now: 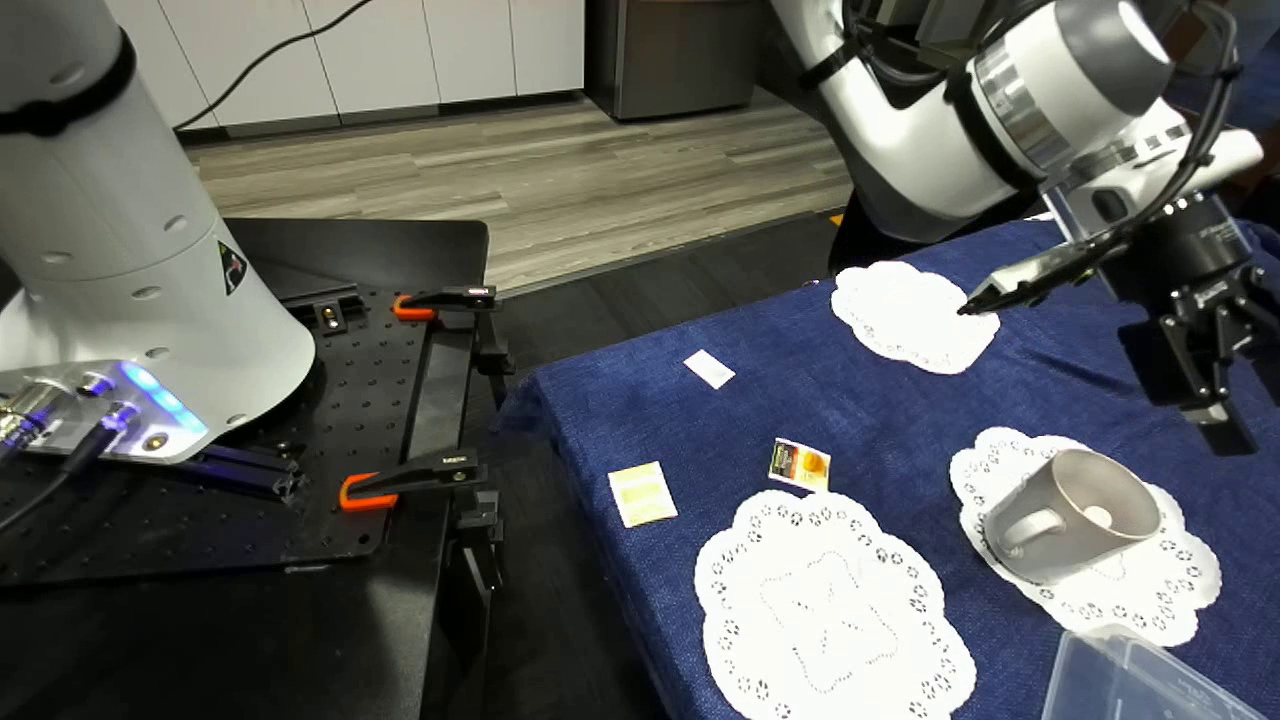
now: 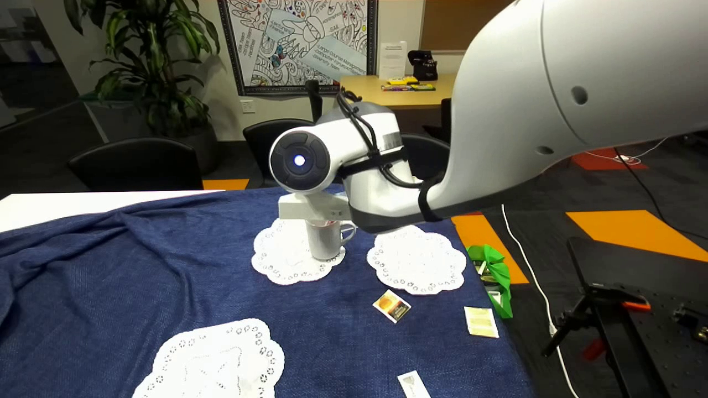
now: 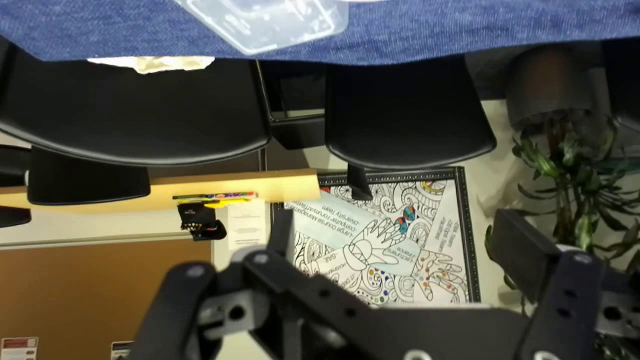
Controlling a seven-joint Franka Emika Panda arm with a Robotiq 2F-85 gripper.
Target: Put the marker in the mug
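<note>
In an exterior view, a printed card lies on the blue cloth; then the mug stands on a lacy doily, a pale spot inside it, whether the marker I cannot tell; farther right hangs the gripper, its fingers spread.
</note>
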